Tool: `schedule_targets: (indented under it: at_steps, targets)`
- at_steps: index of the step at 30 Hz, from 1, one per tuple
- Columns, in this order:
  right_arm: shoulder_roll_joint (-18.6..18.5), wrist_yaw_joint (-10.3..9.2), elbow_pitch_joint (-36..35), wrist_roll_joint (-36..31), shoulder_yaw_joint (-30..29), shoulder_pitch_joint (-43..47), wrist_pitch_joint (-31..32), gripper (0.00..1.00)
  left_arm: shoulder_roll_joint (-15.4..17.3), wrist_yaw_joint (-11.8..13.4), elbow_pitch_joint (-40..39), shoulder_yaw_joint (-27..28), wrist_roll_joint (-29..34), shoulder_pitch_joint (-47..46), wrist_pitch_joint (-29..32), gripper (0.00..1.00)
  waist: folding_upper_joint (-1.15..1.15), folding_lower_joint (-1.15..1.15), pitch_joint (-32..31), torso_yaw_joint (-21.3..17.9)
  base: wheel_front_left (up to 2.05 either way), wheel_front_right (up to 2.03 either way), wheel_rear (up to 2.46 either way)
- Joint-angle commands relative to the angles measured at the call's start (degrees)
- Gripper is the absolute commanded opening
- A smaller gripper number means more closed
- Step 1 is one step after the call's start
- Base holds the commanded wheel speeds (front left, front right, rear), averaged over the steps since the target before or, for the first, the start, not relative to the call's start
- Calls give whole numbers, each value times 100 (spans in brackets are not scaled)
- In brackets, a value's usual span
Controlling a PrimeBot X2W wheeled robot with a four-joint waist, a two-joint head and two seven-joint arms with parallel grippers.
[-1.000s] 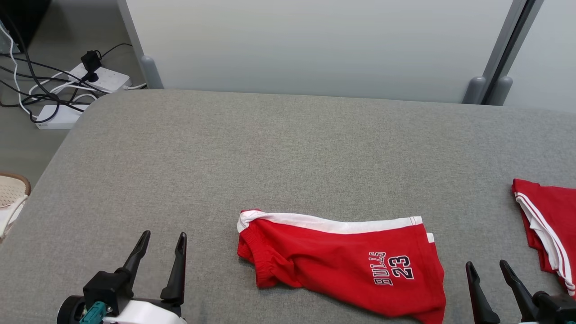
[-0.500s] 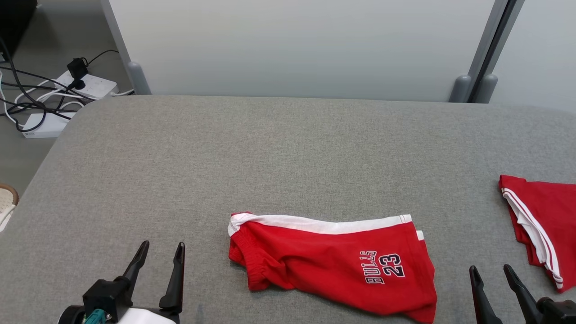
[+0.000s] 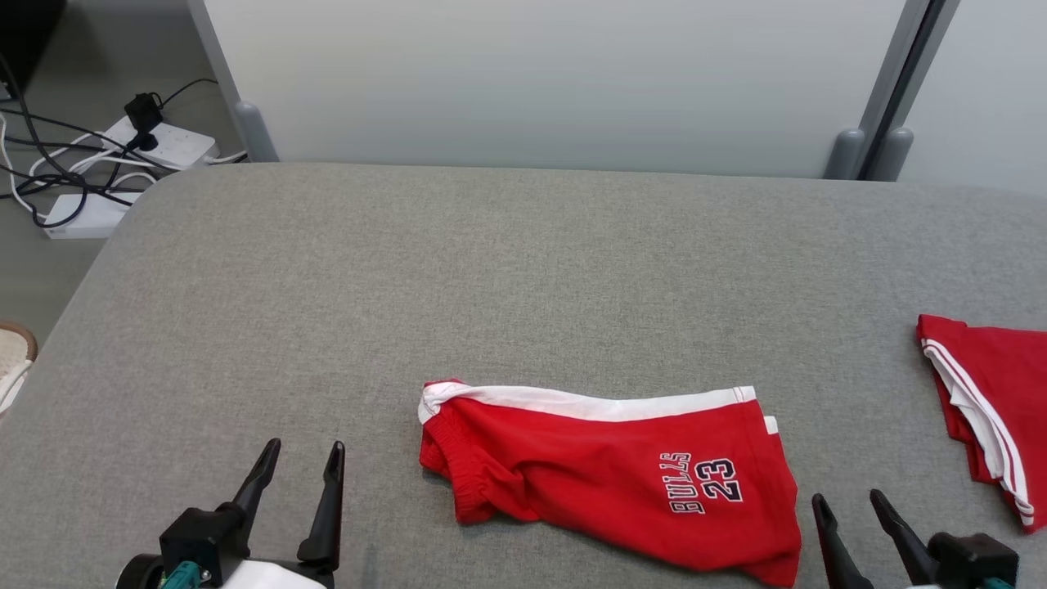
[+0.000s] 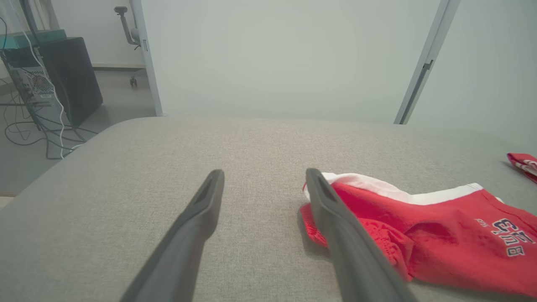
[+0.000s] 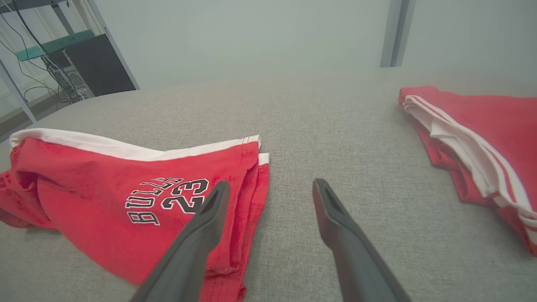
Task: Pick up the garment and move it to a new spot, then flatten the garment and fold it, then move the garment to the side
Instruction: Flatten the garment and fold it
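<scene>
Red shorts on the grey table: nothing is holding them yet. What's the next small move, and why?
Probably ease the right claw inward onto the red shorts at their hem edge and pinch it. Both claws stand open and empty; the right one sits just beside that edge, while the left claw is farther from the bunched waistband end.

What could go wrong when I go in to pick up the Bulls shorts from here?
1. The shorts lie bunched at the waistband end nearest the left gripper. A pinch there may catch only one layer, so they could lift crumpled.
2. The second red garment lies on the table to the right of the open right gripper. A swing that way could snag or drag it.
</scene>
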Motion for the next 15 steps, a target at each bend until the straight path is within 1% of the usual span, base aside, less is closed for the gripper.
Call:
schedule_targets:
  at_steps: [1,7,12,15]
  targets:
    - [-188,-1,-8,111,238,-378,-6,100,73,-62,-106,188,61,-323,-49,100,0,0,62,59,0,0,0]
    - [-506,-1,890,805,982,-1143,323,100,-82,-167,-40,41,97,-609,-48,100,0,0,338,339,0,0,0]
    - [-581,-1,1533,1430,1258,-1517,563,100,-238,-244,62,-40,118,-792,-49,100,0,0,502,567,0,0,0]
    - [-580,-1,1735,1764,1432,-1627,691,100,-295,-287,138,-33,125,-858,-50,100,0,0,542,630,0,0,0]
